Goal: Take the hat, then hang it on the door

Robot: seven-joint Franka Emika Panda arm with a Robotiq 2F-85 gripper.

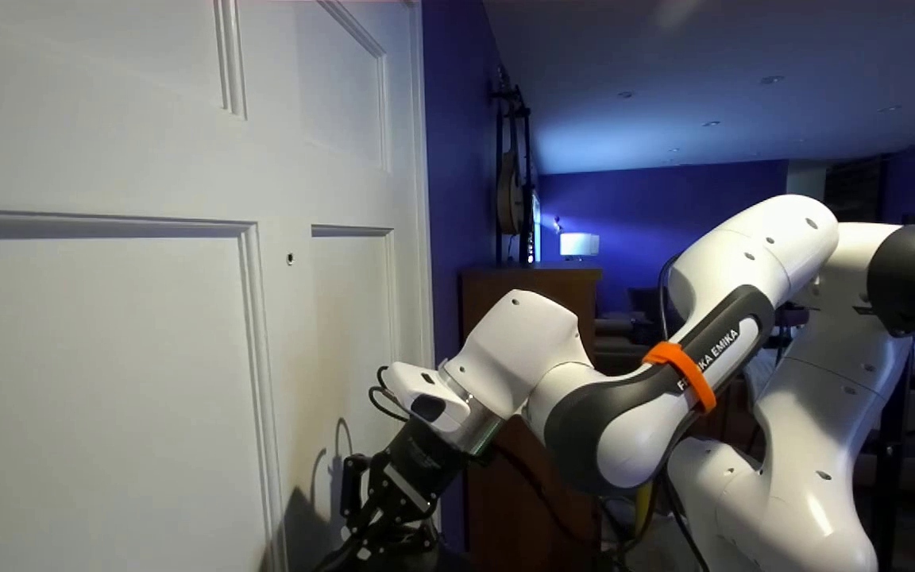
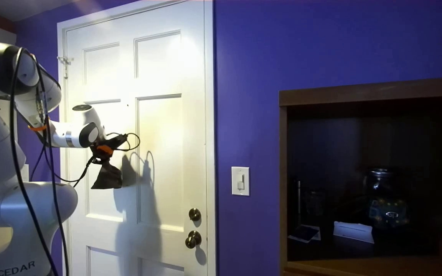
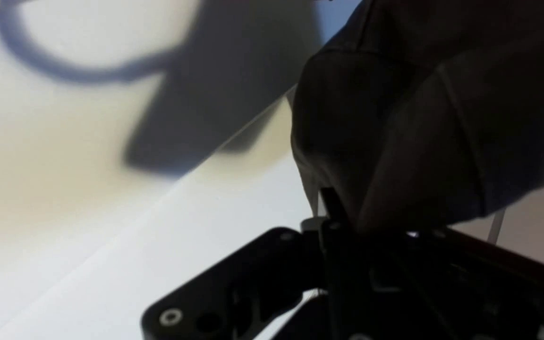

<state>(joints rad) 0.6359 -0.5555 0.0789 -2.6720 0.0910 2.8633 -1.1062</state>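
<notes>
We've got the gripper [image 3: 347,226] clamped on the hat [image 2: 108,176]: dark cloth, pinched at the narrow end, the rest flaring downward in an exterior view. Hat hangs in front of the white panelled door [image 2: 167,134], above the brass-coloured knob [image 2: 193,239]; whether cloth touches door, we can't tell. Shadows [image 2: 150,191] fall across the panels. Small dark spot [image 1: 291,259] on the door, higher than the gripper, too small for us to identify. Arm [image 1: 648,429] has an orange band [image 1: 681,369] round one link; gripper end tilts down toward the door. In the wrist view, folded cloth fills the upper right and hides part of the gripper. Beside the door: light switch [image 2: 240,181] on the purple wall [image 2: 251,96], then a wooden cabinet [image 2: 282,172], jar [image 2: 388,207] inside.
</notes>
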